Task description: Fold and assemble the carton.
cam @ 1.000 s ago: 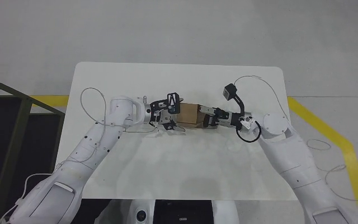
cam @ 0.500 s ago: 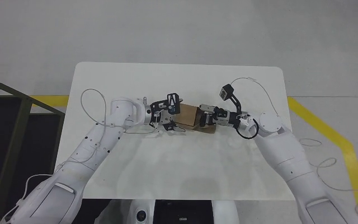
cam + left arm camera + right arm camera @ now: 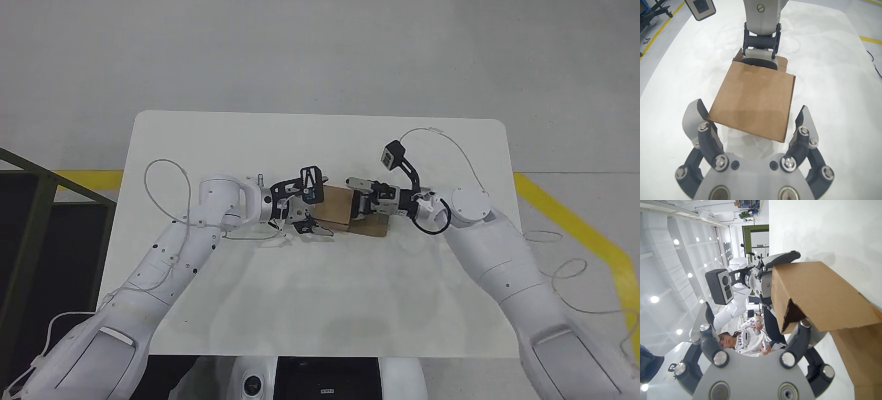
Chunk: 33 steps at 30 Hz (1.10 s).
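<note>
A brown carton (image 3: 342,208) lies on its side at the middle of the white table (image 3: 300,320), held between both arms. My left gripper (image 3: 751,106) is open, its fingers (image 3: 694,115) flanking the carton's (image 3: 753,102) near closed end; one pad touches a corner, the other stands just clear. At the far open end sits my right gripper (image 3: 760,60). In the right wrist view the right gripper (image 3: 753,315) is open, one finger (image 3: 802,328) tucked inside the carton's (image 3: 819,298) open end under a flap, the other free in the air.
A thin white cable (image 3: 470,150) arcs over the table's back right part, and another cable loop (image 3: 160,185) lies by the left arm. A dark rack (image 3: 30,200) stands off the table's left edge. The front half of the table is bare.
The right arm has shifted left and turned its wrist, pressing its gripper further into the carton's open end. The left arm and the carton have hardly moved.
</note>
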Motion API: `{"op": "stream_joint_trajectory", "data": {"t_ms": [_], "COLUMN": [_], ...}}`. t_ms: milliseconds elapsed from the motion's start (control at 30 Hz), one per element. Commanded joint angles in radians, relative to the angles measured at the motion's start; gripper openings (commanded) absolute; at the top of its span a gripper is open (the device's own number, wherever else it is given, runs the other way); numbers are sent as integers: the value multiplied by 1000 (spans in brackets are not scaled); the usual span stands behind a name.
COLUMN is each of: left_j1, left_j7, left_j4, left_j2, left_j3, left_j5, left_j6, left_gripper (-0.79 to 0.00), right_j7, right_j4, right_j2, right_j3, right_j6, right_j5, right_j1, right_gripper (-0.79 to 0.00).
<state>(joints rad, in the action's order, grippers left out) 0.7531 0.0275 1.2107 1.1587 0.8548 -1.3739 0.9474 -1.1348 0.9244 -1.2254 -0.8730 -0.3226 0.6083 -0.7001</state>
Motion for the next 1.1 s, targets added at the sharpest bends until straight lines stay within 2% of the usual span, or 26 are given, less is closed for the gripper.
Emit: {"op": "stream_joint_trajectory", "data": {"t_ms": [0,267,500,767,1067], "left_j1": [0,-1,2,6,8], "left_j7": [3,12,15,19,19], "left_j4": [1,1,5,8,8], "left_j2": [0,0,-2,-3,-3], "left_j3": [1,8,18,20,22], "left_j5": [2,8,7,3,2], "left_j6": [0,-2,0,3,10], "left_gripper": [0,0,0,0,0], "right_j7": [-1,-38,-79,-35,-106], "right_j4": [-9,-66,10,98,19], "right_j2": [-7,-13,29,75,46], "right_j3": [8,-7,-100,-210,-139], "right_j6": [4,13,9,5,-68], "right_j5": [7,25,-13,-122,-144], "right_j1": [7,18,-32,-72,24], "right_gripper": [0,0,0,0,0]}}
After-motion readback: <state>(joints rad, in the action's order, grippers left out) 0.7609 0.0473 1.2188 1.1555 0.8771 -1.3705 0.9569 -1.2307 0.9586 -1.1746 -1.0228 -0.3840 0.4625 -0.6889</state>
